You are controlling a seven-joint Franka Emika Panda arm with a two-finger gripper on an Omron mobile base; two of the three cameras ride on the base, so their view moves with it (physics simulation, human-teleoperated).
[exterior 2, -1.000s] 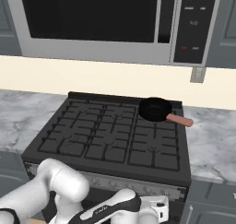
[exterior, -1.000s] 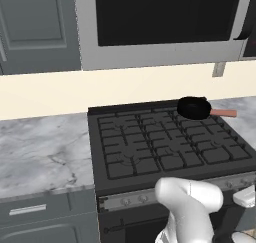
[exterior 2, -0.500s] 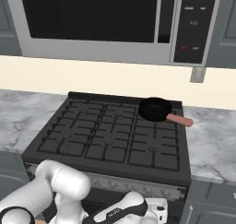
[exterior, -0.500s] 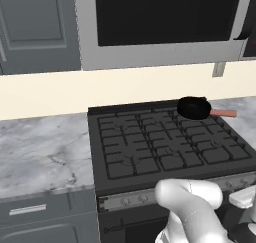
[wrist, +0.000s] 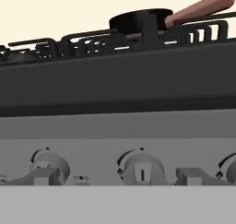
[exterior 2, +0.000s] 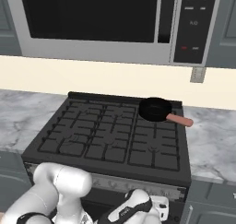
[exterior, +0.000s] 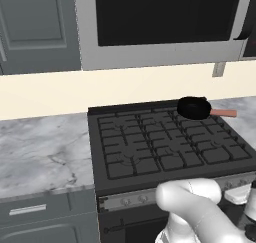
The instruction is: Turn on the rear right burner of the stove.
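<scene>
The gripper (wrist: 113, 177) was seen at the bottom of the hand view with its jaws spread wide apart and nothing between them, the two fingertips (wrist: 41, 176) standing either side of a round knob (wrist: 140, 168) on the grey front strip (wrist: 115, 131) of the stove (exterior 2: 110, 135). A second knob (wrist: 48, 163) lay at the lower left of that view, partly behind the left tip.

Compared with a second earlier, the hand (exterior 2: 138, 207) at the bottom of the right base view had been brought further right and closer to the strip; nothing on the stove had been moved. This was judged as the approach to a knob, with no contact made yet and the burner not yet lit.

The rear right burner (exterior: 197, 112) lay at the upper right of the grates in the left base view, under a small black frying pan (exterior: 194, 107) with a reddish handle (exterior: 224, 112). Which knob governs it could not be told.
</scene>
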